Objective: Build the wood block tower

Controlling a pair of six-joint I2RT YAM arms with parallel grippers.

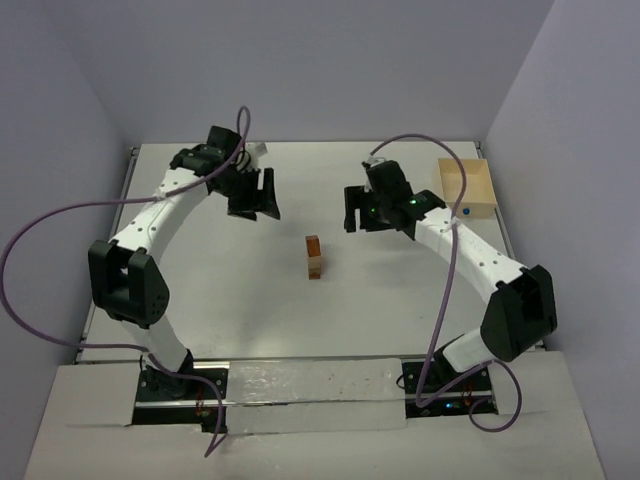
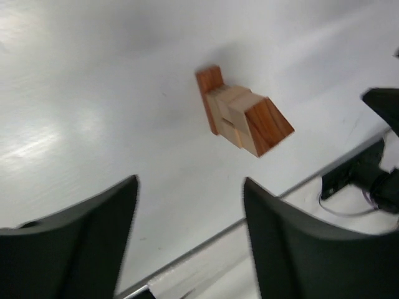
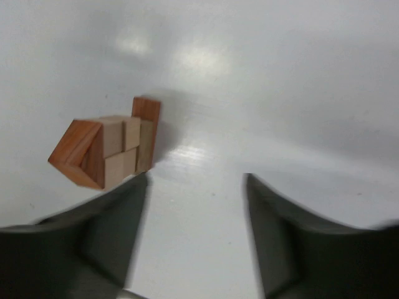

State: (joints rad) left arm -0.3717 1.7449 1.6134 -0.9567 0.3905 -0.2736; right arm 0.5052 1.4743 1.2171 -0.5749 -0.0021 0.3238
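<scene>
The wood block tower (image 1: 314, 257) stands alone mid-table: tan wood blocks with a reddish-brown wedge on top. In the left wrist view the tower (image 2: 243, 115) shows tan blocks between a reddish-brown bar and the wedge. It also shows in the right wrist view (image 3: 109, 149). My left gripper (image 1: 258, 206) is open and empty, to the tower's far left, apart from it; its jaws (image 2: 190, 184) frame bare table. My right gripper (image 1: 357, 218) is open and empty, to the tower's far right; the tower sits just beyond its left finger (image 3: 196, 177).
An open light-wood square box (image 1: 466, 188) sits at the table's far right edge, behind the right arm. The table's near edge and a cable (image 2: 349, 187) show in the left wrist view.
</scene>
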